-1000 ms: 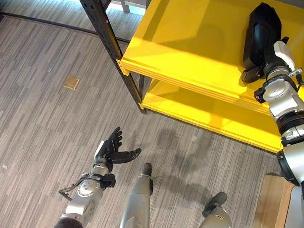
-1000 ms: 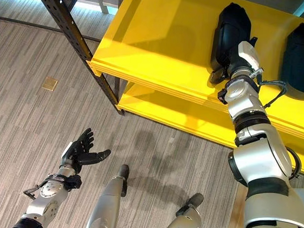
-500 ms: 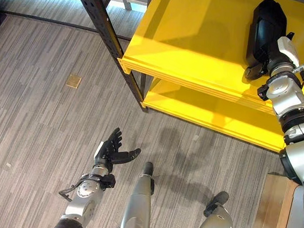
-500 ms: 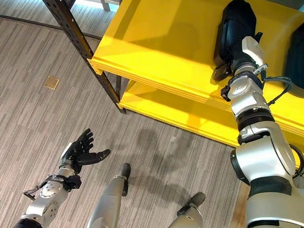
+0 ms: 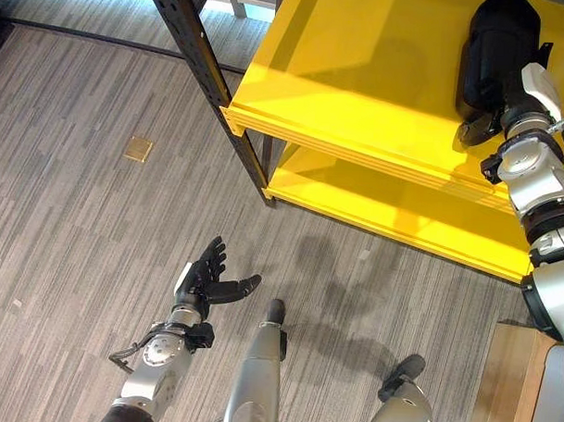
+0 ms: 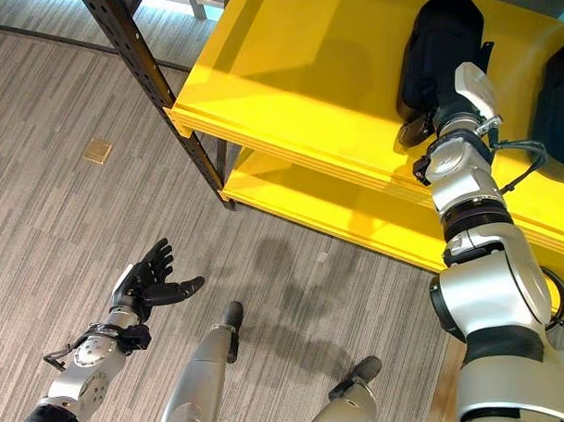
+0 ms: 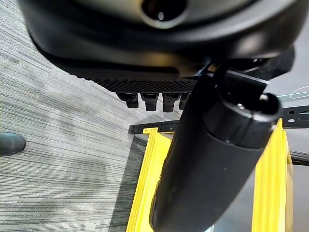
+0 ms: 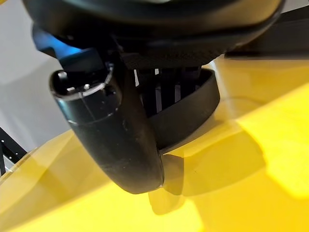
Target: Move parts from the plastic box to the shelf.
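Observation:
A black moulded part [image 5: 496,43] lies on the upper deck of the yellow shelf [image 5: 361,75]. My right hand [image 6: 445,112] is at its near end, partly open. In the right wrist view the thumb [image 8: 116,135] stands in front of the part's curved black rim [image 8: 195,108], and the fingers reach down behind that rim. A second black part [image 6: 555,86] rests on the same deck further right. My left hand [image 5: 205,278] hangs low over the carpet, open and holding nothing, with fingers [image 7: 149,100] straight.
A black perforated upright [image 5: 208,70] carries the shelf's near left corner. A lower yellow deck [image 5: 393,210] lies under the upper one. A small brass plate [image 5: 137,149] is set in the grey carpet. A wooden board [image 5: 503,385] shows at the lower right.
My right hand has slid a little deeper and to the right over the upper deck, and the black part has moved with it. The left hand has stayed still.

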Controlling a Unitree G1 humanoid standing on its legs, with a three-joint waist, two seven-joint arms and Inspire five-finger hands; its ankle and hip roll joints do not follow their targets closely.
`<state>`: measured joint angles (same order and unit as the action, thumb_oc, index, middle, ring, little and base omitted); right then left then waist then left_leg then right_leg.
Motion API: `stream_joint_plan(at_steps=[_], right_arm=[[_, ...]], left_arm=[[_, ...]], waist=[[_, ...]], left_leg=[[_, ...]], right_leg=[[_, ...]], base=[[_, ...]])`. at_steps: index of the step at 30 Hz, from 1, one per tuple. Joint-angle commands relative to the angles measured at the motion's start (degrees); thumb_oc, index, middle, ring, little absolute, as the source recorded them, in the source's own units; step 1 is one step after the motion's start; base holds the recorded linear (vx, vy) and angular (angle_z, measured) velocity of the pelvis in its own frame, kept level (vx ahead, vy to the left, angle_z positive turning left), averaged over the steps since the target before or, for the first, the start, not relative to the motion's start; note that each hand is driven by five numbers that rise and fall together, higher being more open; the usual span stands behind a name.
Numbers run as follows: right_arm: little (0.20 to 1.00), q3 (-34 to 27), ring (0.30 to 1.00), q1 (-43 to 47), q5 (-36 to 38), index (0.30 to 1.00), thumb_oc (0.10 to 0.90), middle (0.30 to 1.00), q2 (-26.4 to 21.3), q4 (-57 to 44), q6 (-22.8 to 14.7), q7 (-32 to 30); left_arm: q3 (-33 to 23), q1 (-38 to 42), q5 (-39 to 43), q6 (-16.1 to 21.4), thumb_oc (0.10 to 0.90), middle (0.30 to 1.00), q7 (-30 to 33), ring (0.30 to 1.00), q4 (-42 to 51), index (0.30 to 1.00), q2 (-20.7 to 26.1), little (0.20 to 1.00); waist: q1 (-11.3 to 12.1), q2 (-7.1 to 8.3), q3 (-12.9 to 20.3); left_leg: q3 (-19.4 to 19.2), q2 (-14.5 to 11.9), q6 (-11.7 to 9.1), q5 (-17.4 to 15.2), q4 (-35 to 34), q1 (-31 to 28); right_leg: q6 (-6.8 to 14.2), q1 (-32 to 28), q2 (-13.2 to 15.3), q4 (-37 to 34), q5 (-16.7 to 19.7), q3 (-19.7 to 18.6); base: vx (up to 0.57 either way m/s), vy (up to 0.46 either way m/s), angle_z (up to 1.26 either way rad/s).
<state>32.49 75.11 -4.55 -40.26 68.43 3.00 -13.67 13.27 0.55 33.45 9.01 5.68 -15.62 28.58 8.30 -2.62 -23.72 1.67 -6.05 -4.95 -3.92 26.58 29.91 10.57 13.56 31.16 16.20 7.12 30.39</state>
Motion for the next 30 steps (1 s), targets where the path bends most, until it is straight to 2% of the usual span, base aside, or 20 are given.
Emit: stream_joint_plan(at_steps=[1, 10, 22, 30], right_arm=[[1.0, 3.1, 1.0, 10.4, -3.4, 1.0, 0.9, 1.0, -5.0, -1.2, -1.2, -4.1], [1.0, 3.4, 1.0, 10.4, -4.4, 1.0, 0.9, 1.0, -4.4, -7.3, -1.8, -4.8], [1.0, 0.5, 1.0, 7.7, -6.1, 1.0, 0.9, 1.0, -3.3, -18.9, -1.8, -5.9], [1.0, -0.9, 1.0, 6.4, -6.3, 1.0, 0.9, 1.0, -2.9, -19.5, -1.9, -5.9]], left_arm=[[-3.0, 0.9, 0.4, 6.0, 0.9, 1.0, 0.4, 1.0, 5.4, 1.0, 3.4, 1.0], [-3.5, 1.1, 0.4, 6.1, 0.9, 1.0, 0.8, 1.0, 5.0, 1.0, 3.5, 1.0], [-4.3, 1.8, 0.4, 5.9, 0.9, 1.0, 1.8, 1.0, 4.5, 1.0, 3.6, 1.0], [-4.5, 1.9, 0.2, 5.7, 0.9, 1.0, 1.8, 1.0, 4.3, 1.0, 3.7, 1.0]], waist=[[2.1, -0.76, 0.6], [1.7, -0.58, 0.4], [0.9, 0.36, 0.1], [0.6, 0.62, -0.2]], left_leg=[[-4.4, -0.1, 1.7, -2.4, -5.7, -7.3], [-4.5, -0.3, 1.7, -2.4, -5.4, -7.1], [-4.7, -0.6, 1.7, -2.7, -5.2, -7.1], [-4.7, -0.8, 1.7, -2.7, -4.9, -6.9]], right_leg=[[2.7, 1.2, -1.3, 10.5, 1.2, -5.7], [2.7, 1.5, -1.3, 10.7, 1.4, -6.1], [2.7, 1.8, -1.4, 11.0, 1.7, -6.7], [2.7, 1.9, -1.5, 10.9, 2.0, -6.8]], base=[[0.0, 0.0, 0.0], [0.0, 0.0, 0.0], [0.0, 0.0, 0.0], [0.0, 0.0, 0.0]])
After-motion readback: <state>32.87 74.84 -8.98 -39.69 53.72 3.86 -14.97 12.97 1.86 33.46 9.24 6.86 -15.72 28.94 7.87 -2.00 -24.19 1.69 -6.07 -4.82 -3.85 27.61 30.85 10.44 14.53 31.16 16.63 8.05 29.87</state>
